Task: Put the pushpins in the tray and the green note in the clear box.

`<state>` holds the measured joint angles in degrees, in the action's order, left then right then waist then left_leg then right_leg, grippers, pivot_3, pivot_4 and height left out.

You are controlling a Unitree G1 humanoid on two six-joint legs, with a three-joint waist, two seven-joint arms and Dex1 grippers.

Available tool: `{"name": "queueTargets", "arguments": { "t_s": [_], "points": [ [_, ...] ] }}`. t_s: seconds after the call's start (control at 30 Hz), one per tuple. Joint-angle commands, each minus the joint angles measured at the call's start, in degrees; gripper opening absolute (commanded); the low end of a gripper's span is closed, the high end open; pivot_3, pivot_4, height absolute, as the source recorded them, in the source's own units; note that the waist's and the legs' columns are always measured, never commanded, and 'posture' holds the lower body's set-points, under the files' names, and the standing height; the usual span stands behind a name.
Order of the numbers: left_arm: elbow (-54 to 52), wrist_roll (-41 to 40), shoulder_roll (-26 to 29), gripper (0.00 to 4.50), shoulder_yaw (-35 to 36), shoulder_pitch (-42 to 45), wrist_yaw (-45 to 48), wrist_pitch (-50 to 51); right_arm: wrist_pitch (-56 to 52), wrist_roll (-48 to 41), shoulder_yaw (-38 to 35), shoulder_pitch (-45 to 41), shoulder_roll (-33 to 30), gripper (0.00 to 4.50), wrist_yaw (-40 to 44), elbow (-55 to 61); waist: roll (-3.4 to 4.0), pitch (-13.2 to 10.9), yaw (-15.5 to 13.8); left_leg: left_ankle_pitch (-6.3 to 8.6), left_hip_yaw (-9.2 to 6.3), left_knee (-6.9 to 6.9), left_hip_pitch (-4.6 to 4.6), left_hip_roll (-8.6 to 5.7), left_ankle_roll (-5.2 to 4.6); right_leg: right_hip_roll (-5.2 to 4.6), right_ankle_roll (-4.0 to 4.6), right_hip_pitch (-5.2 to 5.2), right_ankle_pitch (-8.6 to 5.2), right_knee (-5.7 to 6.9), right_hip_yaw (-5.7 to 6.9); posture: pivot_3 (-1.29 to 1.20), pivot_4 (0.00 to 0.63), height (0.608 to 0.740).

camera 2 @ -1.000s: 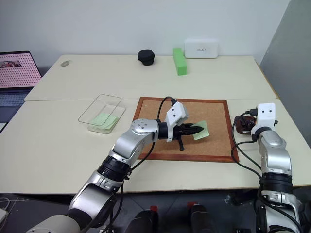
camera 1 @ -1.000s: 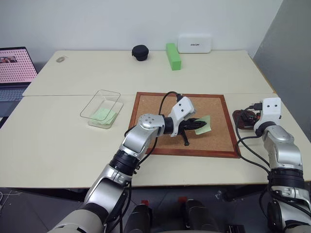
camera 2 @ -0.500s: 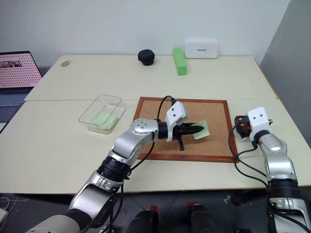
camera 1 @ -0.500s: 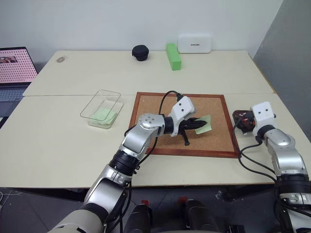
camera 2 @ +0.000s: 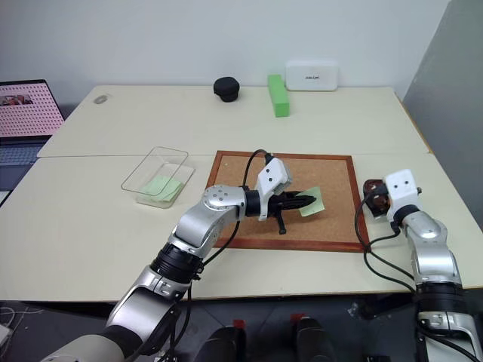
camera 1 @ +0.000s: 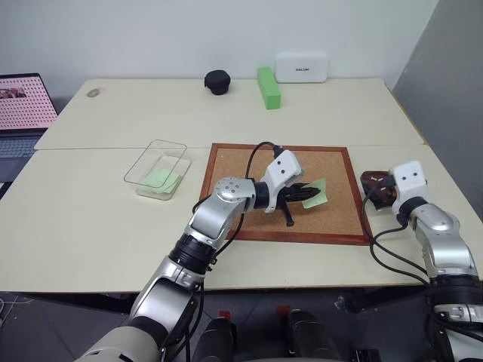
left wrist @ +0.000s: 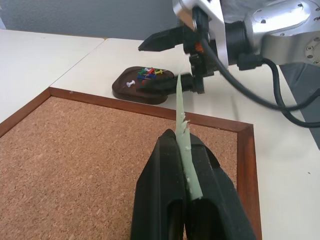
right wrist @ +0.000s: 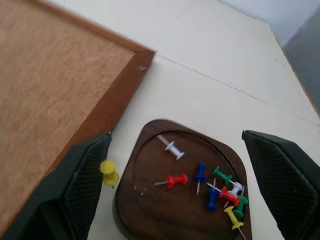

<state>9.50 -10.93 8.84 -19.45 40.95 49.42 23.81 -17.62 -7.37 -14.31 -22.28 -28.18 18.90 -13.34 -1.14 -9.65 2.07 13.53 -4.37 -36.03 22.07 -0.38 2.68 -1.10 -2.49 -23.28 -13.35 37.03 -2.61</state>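
Note:
My left gripper (camera 1: 306,194) is shut on the pale green note (camera 1: 318,191) and holds it on edge just above the cork board (camera 1: 240,167). The left wrist view shows the green note (left wrist: 180,115) standing up between the closed fingers. Right of the board, the dark brown tray (right wrist: 145,205) holds several coloured pushpins (right wrist: 216,192). One yellow pushpin (right wrist: 108,172) clings to my right gripper's left fingertip. My right gripper (right wrist: 176,136) hovers open over the tray with nothing gripped between its fingers. The clear box (camera 1: 155,169) sits left of the board with green paper inside.
At the back of the table stand a bright green block (camera 1: 269,87), a white rounded box (camera 1: 302,67) and a black round object (camera 1: 218,81). A laptop (camera 1: 23,113) is at the far left. The table's right edge runs to the right of the tray.
My right wrist has turned a little and its white housing has shifted left over the tray. The left gripper and the note have stayed put.

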Motion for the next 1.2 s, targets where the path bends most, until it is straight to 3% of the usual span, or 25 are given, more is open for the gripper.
{"name": "queueTargets", "arguments": {
  "t_s": [0.03,0.3,0.63,0.93,1.2],
  "points": [
    [-2.4,-0.3,0.0,0.00,0.6,0.3,0.1,0.1,-9.4,-10.0,-10.2,-5.3,3.4,4.46,-6.7,2.5,0.01,0.0,-0.1,0.00,0.00,0.00,0.01,0.00,0.00,0.01,0.04,0.00,0.02,0.00,0.00,0.00,0.150,0.740],
    [-2.7,-0.3,0.2,0.00,0.4,0.2,0.4,0.3,-18.7,-19.4,-18.0,-8.9,7.0,4.46,-13.6,3.4,0.02,0.0,-0.2,0.00,-0.02,0.01,0.06,-0.02,-0.01,-0.01,0.22,0.00,0.13,-0.03,0.03,0.00,0.150,0.740],
    [-2.4,-0.3,0.0,0.00,0.5,0.5,0.4,0.3,-15.1,-15.2,-12.0,-6.1,4.2,4.46,-11.6,4.7,0.06,0.0,0.0,0.01,0.00,0.01,0.04,-0.02,-0.02,0.01,-0.02,0.00,-0.01,-0.01,0.02,0.00,0.150,0.740],
    [-3.0,-0.4,0.3,0.00,0.4,0.0,0.4,0.6,-17.9,-21.4,-18.1,-9.3,6.9,4.46,-16.6,2.4,0.06,0.0,-0.1,0.01,-0.01,0.01,0.05,-0.02,-0.02,0.01,-0.01,0.00,-0.01,-0.01,0.02,0.00,0.150,0.740],
    [-2.9,-0.4,0.1,0.00,0.2,0.2,0.6,0.5,-18.9,-22.0,-17.6,-8.8,6.7,4.46,-17.3,3.5,0.06,0.0,-0.1,0.01,0.00,0.01,0.04,-0.01,-0.03,0.01,-0.02,0.00,-0.01,-0.01,0.02,0.00,0.150,0.740]
  ]
}}
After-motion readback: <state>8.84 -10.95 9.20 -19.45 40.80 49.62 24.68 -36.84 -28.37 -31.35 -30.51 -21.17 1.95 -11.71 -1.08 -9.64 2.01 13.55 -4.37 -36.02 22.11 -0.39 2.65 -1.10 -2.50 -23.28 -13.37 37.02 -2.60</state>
